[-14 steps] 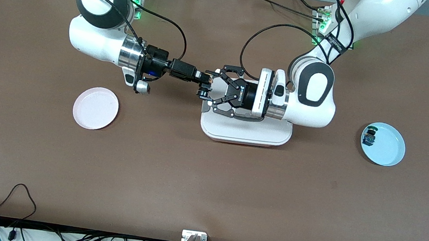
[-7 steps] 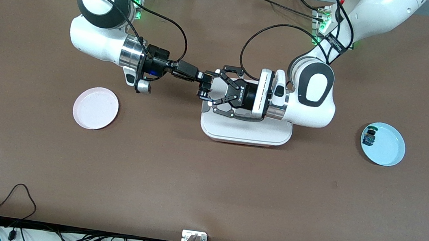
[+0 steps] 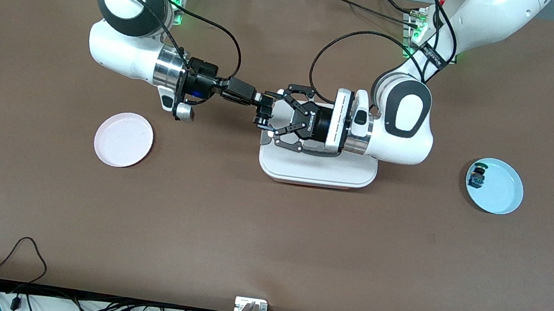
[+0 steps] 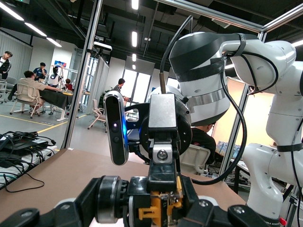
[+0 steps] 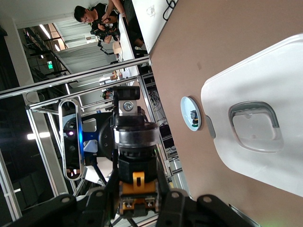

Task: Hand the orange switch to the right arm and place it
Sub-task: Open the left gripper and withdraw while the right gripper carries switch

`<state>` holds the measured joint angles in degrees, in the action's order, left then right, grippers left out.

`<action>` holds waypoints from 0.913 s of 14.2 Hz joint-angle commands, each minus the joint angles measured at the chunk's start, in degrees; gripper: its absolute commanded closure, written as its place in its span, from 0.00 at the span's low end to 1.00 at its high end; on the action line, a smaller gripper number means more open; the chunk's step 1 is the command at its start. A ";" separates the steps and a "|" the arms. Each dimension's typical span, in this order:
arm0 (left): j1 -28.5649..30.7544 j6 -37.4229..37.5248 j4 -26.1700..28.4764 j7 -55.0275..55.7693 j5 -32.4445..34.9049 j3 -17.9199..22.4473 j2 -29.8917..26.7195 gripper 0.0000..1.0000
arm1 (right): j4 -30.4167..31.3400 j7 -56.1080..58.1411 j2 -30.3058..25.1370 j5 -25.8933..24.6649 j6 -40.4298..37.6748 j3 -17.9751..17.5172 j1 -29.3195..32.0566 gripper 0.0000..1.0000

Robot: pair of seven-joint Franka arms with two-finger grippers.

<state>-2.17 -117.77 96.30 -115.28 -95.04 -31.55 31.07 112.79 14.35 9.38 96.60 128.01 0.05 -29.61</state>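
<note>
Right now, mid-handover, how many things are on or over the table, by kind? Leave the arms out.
Round plates: 2, a pink plate and a light blue plate
Small switches: 2, the orange switch held between both grippers over the white tray's edge, and a green-and-blue-topped switch on the blue plate
White trays: 1
Total: 5

Brown desk (image 3: pixel 266 239) bearing three pale items. Pink plate (image 3: pixel 123 139) toward the right arm's end. White rectangular lid (image 3: pixel 318 167) with a recessed handle mid-desk. Light blue plate (image 3: pixel 495 186) toward the left arm's end, holding a small green-and-blue-topped black component (image 3: pixel 477 175) near its rim. Black cable loop (image 3: pixel 21 256) at the nearest desk edge.
</note>
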 commanded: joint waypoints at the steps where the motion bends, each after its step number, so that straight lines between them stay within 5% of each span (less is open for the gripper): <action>1: 0.41 0.00 -0.50 -0.39 -1.47 0.18 -0.04 0.00 | -0.20 0.41 -0.67 0.17 -1.80 0.48 1.93 1.00; 5: 0.76 0.35 -0.41 1.62 -0.94 0.18 -0.56 0.00 | -0.64 -0.02 -0.67 -5.60 -5.48 0.48 5.08 1.00; 8: 1.55 0.52 -0.15 7.06 1.33 0.53 -2.23 0.00 | -2.66 -2.74 -0.50 -17.19 -11.71 0.48 10.70 1.00; 13: 4.63 4.21 -0.24 21.03 16.61 0.44 -3.03 0.00 | -3.89 0.05 -1.20 -39.32 -23.31 0.48 21.42 1.00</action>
<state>1.27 -115.31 95.71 -99.62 -83.53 -31.28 29.26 109.01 13.24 9.14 64.86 108.53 1.21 -11.82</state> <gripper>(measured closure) 0.000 0.661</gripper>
